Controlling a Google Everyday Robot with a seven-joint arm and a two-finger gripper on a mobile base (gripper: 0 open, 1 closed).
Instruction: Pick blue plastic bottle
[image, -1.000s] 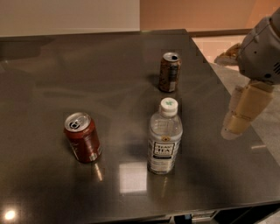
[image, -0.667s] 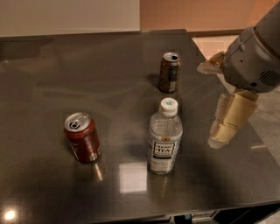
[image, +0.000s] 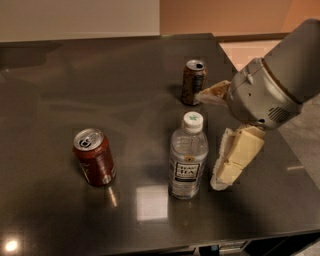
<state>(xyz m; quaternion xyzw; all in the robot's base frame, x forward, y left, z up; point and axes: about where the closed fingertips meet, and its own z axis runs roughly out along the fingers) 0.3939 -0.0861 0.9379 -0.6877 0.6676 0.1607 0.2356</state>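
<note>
The blue plastic bottle (image: 188, 156) stands upright on the dark table (image: 75, 75), front centre. It is clear with a white cap and a white-and-black "TEA" label. My gripper (image: 210, 141) is just right of the bottle, open and empty. One cream finger (image: 214, 93) reaches left towards the brown can. The other finger (image: 235, 159) hangs down beside the bottle's right side. It does not touch the bottle.
A brown can (image: 193, 82) stands upright behind the bottle, close to the upper finger. A red can (image: 94, 157) stands at the front left. The table's right edge (image: 287, 145) runs under my grey arm (image: 280, 80).
My gripper has moved left from beyond the table's right edge to just beside the bottle. Bottle and cans have not moved.
</note>
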